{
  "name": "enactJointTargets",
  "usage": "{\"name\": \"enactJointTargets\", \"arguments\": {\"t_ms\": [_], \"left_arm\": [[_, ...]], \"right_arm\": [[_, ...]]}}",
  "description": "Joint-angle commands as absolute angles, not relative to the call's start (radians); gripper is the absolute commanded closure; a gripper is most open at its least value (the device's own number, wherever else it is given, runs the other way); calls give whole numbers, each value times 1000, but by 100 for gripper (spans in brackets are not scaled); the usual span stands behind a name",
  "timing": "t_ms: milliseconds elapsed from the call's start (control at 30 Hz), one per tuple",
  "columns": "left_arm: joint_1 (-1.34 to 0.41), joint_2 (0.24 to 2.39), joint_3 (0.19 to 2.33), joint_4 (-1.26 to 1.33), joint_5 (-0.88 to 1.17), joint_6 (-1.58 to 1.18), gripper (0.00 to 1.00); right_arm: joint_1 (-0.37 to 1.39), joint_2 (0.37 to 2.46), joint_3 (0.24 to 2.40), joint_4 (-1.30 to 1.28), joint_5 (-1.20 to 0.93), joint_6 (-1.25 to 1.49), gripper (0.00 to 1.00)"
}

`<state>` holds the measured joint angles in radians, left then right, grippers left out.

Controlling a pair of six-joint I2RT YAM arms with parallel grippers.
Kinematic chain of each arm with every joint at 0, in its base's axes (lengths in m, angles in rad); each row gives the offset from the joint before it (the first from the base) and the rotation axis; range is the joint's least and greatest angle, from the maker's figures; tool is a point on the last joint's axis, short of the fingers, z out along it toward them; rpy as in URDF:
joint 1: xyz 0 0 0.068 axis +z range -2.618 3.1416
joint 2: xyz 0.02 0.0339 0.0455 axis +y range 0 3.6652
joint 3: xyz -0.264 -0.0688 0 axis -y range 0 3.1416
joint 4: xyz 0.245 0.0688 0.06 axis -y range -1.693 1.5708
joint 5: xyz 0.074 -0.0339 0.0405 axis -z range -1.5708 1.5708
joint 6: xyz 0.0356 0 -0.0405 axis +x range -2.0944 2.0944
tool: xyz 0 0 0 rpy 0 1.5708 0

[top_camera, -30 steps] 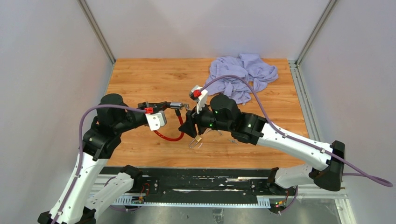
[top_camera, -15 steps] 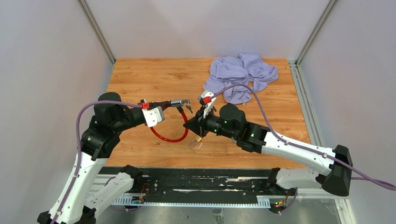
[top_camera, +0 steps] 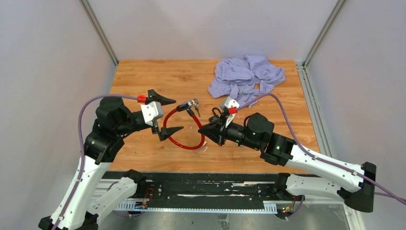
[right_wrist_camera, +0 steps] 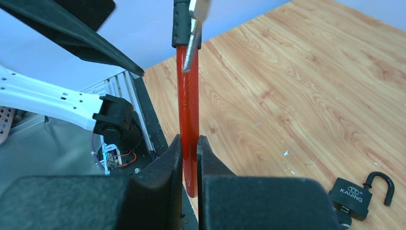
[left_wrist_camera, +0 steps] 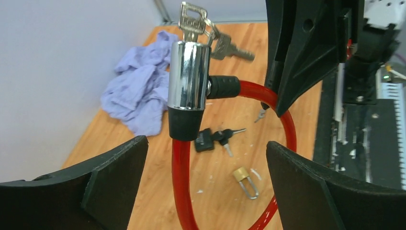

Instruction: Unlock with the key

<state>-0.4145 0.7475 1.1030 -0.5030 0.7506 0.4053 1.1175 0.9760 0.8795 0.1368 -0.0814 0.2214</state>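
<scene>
Two arms on one lock. The red plastic-sheathed cable lock is held up near the middle of the wooden table. The right gripper is clamped tight on its loop at 3 o'clock. The chrome cylinder sits at 12 o'clock of the loop, with the silver key seated in its end and spares dangling. The left gripper at 9 o'clock is spread wide and holds nothing. Step, as judged: setting up the turn. Next, the left closes on the chrome cylinder while the right steadies.

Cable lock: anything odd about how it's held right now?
The cable lock is held only by the right gripper pinching its red cable; the left gripper stands wide open around the chrome barrel, not touching it. A key sits in the barrel.
</scene>
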Motion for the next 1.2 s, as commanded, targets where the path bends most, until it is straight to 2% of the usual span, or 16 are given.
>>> {"name": "enactJointTargets", "arguments": {"t_ms": [0, 167, 233, 467, 600, 633, 833, 900, 1000, 1033, 1067, 1167], "left_arm": [[-418, 783, 1113, -490, 870, 289, 2], [-416, 816, 1137, -499, 876, 278, 1], [-417, 829, 1148, -497, 909, 270, 4], [-417, 874, 1214, -620, 1033, 321, 33], [-417, 889, 1241, -740, 1038, 422, 57], [-417, 890, 1245, -769, 1031, 448, 60], [-417, 868, 1229, -818, 999, 483, 59], [-416, 864, 1226, -818, 998, 485, 69], [-417, 870, 1236, -823, 984, 493, 98], [-416, 873, 1239, -826, 977, 493, 99], [-416, 877, 1245, -832, 973, 493, 100], [-417, 893, 1265, -845, 971, 492, 100]], "right_arm": [[1126, 919, 882, 196, -140, 183, 99], [1125, 899, 881, 185, -165, 183, 99], [1126, 901, 880, 182, -175, 186, 99], [1126, 899, 870, 175, -161, 195, 99], [1126, 893, 875, 167, -141, 196, 99], [1126, 891, 877, 165, -134, 195, 99], [1126, 875, 877, 172, -110, 196, 99], [1125, 875, 877, 166, -113, 196, 99], [1126, 876, 872, 153, -131, 201, 99], [1126, 877, 872, 143, -139, 203, 99], [1127, 881, 873, 131, -146, 206, 94], [1125, 894, 897, 81, -171, 219, 68]]}}
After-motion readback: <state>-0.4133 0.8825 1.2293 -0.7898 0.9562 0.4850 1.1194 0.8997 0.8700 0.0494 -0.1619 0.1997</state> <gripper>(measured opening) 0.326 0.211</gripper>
